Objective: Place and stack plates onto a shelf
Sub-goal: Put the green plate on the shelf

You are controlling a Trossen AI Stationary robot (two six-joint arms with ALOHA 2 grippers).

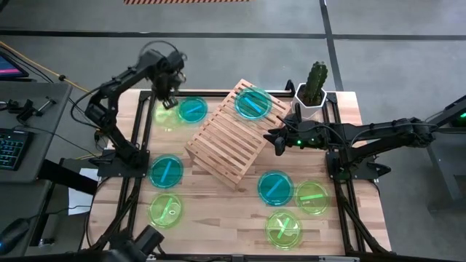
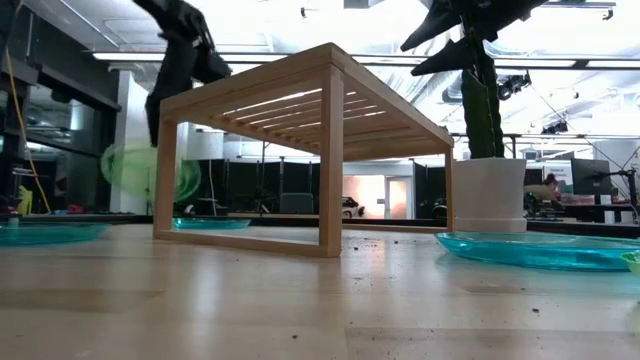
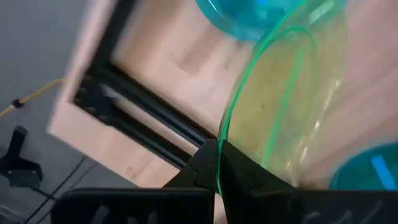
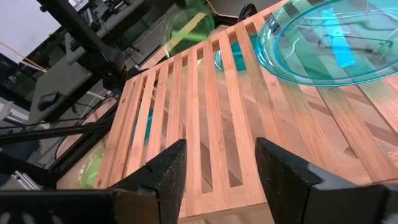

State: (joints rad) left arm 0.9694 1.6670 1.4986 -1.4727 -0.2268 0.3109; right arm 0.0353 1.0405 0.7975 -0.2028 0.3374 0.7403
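Observation:
My left gripper (image 1: 169,100) is near the table's far left corner, shut on a lime-green plate (image 3: 292,106), which also shows lifted in the low view (image 2: 150,170). A teal plate (image 1: 192,109) lies flat on the table beside it. The wooden slatted shelf (image 1: 231,132) stands askew at mid-table on its legs. One teal plate (image 4: 336,43) lies flat on its far right corner (image 1: 253,103). My right gripper (image 4: 214,168) is open and hovers at the shelf's right edge (image 1: 277,140), touching nothing. My left gripper pinches the green plate's rim (image 3: 219,152) between its two fingers, coming from above. The plate is lifted clear of the table and hangs below the fingers, tilted nearly on edge (image 2: 150,170).
More plates lie flat on the table: teal (image 1: 166,171) and green (image 1: 165,209) at the left, teal (image 1: 275,187) and two green (image 1: 312,196) (image 1: 284,229) at the near right. A white pot with a cactus (image 1: 312,91) stands at the far right, behind my right arm.

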